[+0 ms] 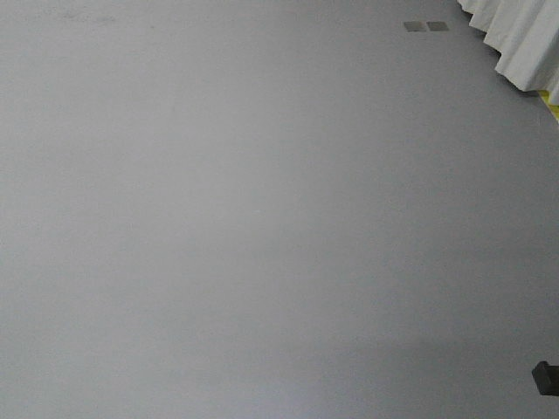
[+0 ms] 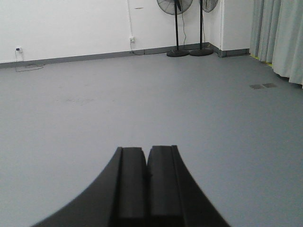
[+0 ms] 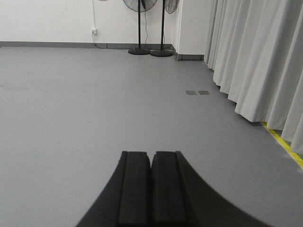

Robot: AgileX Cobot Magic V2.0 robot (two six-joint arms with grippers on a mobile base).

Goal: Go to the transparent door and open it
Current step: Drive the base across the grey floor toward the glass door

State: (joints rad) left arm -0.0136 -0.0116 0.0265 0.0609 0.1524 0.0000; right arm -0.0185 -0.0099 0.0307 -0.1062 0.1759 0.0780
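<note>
The transparent door is out of view in all three views. My left gripper (image 2: 146, 150) fills the bottom of the left wrist view, its black fingers pressed together with nothing between them, held above bare grey floor. In the right wrist view my right gripper (image 3: 151, 154) is likewise shut and empty over the floor. Neither gripper shows in the front-facing view, which looks down at grey floor (image 1: 262, 218).
Long pale curtains (image 3: 255, 61) hang along the right side, with a yellow floor line (image 3: 284, 144) at their foot. Two standing fans (image 3: 139, 28) stand in the far corner by a white wall (image 2: 71, 23). A floor plate (image 3: 197, 92) lies near the curtains.
</note>
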